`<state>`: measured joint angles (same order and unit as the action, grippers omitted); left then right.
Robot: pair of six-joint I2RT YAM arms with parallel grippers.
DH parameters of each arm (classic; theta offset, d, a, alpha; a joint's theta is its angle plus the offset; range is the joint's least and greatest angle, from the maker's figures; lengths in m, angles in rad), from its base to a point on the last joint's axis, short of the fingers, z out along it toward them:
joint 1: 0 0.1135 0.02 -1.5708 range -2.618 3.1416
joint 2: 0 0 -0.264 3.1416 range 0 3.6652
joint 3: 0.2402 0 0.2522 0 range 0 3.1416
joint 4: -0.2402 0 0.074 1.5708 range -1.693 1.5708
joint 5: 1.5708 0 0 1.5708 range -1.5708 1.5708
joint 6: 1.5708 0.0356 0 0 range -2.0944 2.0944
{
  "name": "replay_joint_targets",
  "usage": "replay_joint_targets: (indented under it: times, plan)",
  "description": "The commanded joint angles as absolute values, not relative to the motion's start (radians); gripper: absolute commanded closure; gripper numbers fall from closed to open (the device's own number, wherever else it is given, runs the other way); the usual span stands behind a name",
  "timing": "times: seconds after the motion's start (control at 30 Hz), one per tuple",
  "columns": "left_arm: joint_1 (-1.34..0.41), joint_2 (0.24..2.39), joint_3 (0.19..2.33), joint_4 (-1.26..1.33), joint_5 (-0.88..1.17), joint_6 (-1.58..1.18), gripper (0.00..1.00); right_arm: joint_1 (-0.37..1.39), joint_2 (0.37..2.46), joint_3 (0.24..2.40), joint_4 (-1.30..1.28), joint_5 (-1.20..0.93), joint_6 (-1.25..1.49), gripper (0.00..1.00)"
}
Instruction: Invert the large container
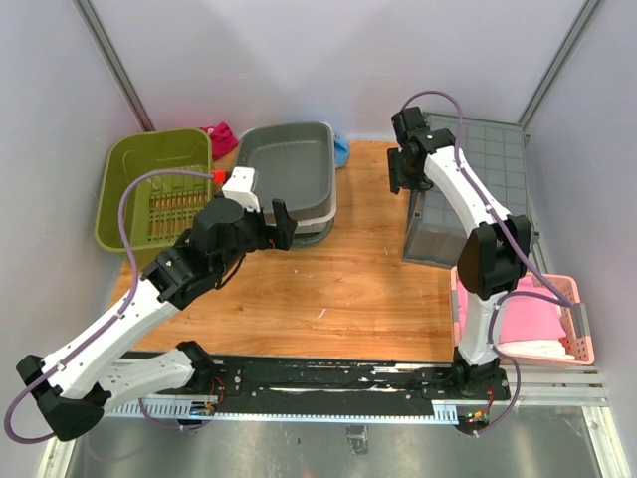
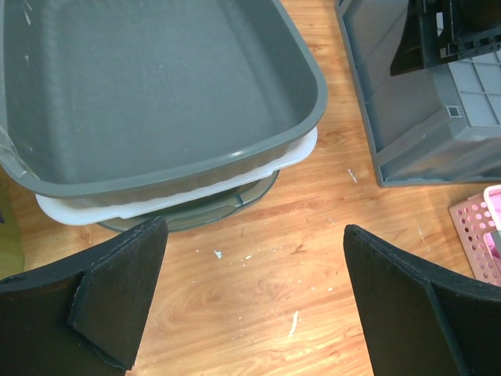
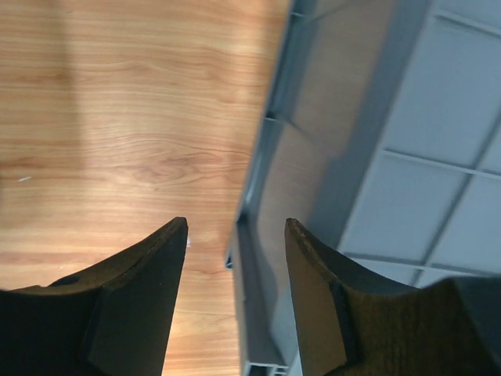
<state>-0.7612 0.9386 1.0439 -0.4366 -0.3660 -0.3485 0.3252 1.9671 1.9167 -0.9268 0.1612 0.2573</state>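
Container (image 1: 478,159), a large grey crate, stands at the far right corner of the surface (image 1: 338,289). Its ribbed, gridded face is turned upward in the overhead view, and a plain side wall shows toward the near left. This suggests the underside is now on top.

The right gripper (image 1: 402,179) hangs over the crate's left edge. In the right wrist view the right gripper (image 3: 236,222) is spread, one finger over bare wood and the other over the crate wall (image 3: 438,196), pinching nothing. Contact with the rim cannot be confirmed.

The left gripper (image 1: 283,223) is near the middle of the surface, just beside a stack of grey and white trays (image 1: 289,164) at the far edge. Its fingers (image 2: 117,290) are spread wide and hold nothing.

Assessment: the turn appears done or nearly done. Whether the rim lies flat on the surface all round cannot be told, since the arm hides part of it. What is left, by this judgement, is to confirm the crate is settled and clear the right gripper.
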Motion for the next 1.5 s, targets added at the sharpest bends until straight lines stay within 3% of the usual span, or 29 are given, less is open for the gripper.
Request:
replay_joint_targets:
  times: [0.0, 0.23, 0.43, 0.63, 0.87, 1.27, 1.47]
  plan:
    - [-0.767, 0.956, 1.090, -0.456, -0.378, -0.341, 0.01, 0.279, 1.944, 1.887, -0.954, 0.327, 0.229, 0.45]
    - [-0.767, 0.958, 1.076, -0.453, -0.361, -0.349, 0.01, 0.210, 1.925, 1.845, -0.969, 0.437, 0.224, 0.43]
    - [-0.767, 0.968, 1.077, -0.460, -0.327, -0.353, 0.01, 0.156, 1.936, 1.856, -0.951, 0.410, 0.217, 0.43]
    - [-0.767, 0.994, 1.123, -0.448, -0.337, -0.326, 0.01, 0.174, 1.911, 1.941, -0.989, 0.263, 0.232, 0.43]
    - [-0.767, 1.087, 1.208, -0.418, -0.384, -0.329, 0.01, 0.234, 1.700, 1.854, -0.914, 0.164, 0.248, 0.37]
    - [-0.767, 1.611, 1.707, -0.599, -0.501, -0.297, 0.01, 0.235, 1.252, 1.340, -0.762, 0.132, 0.331, 0.34]
    - [-0.767, 1.878, 1.924, -0.708, -0.571, -0.266, 0.09, 0.236, 1.125, 1.214, -0.802, 0.174, 0.341, 0.34]
